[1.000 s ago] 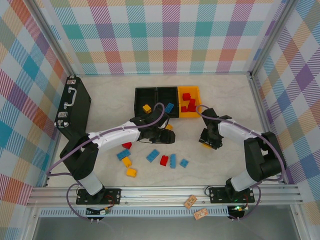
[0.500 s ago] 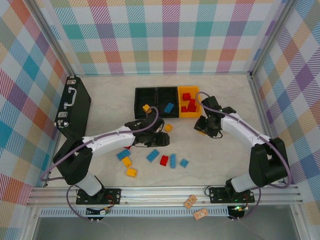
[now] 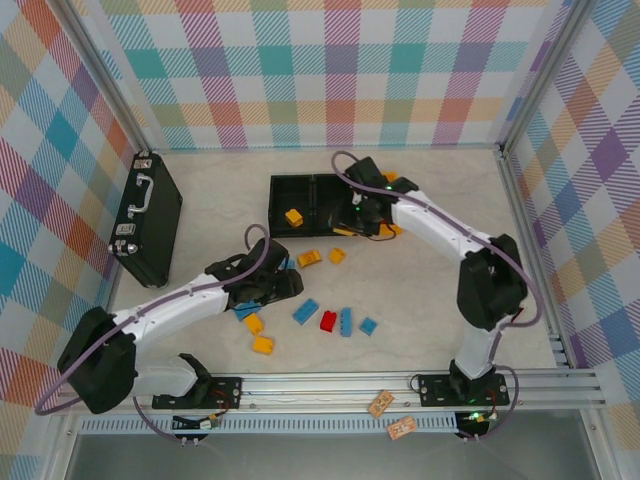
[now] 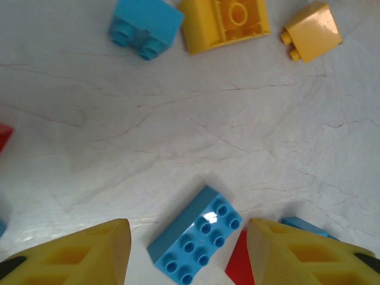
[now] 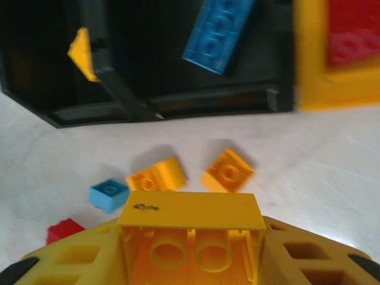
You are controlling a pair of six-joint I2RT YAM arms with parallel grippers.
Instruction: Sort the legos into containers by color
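We saw the right gripper [image 5: 190,243] pinching a yellow brick [image 5: 190,211] between its two yellow fingers [image 5: 309,261], the brick's hollow underside turned toward the wrist camera. From above, that gripper [image 3: 366,214] hung at the near edge of the containers [image 3: 277,205]. Straight ahead of its fingertips stood the front wall of the middle black bin [image 5: 196,98], with a long blue brick [image 5: 218,31] inside. Ahead to the left was the other black bin [image 5: 35,59] holding a yellow piece [image 5: 82,54], and ahead to the right the orange-yellow bin [image 5: 309,65] holding red bricks [image 5: 353,38]. On the table between the pinched brick and the bins lay a loose yellow lego [image 5: 155,175] and an orange lego [image 5: 228,172], with a small blue lego [image 5: 110,196] and a red lego [image 5: 65,228] nearer on the left. The left gripper [image 4: 189,233], low over the table from above [image 3: 285,285], stood spread and held nothing. A blue eight-stud brick [image 4: 196,237] lay flat on the table in the gap between its fingers [image 4: 77,255], touching neither, with a red corner [image 4: 240,270] beside the right finger. Well ahead of the fingertips lay a light blue lego [image 4: 145,27], an upturned yellow lego [image 4: 225,24] and a sloped yellow lego [image 4: 312,29].
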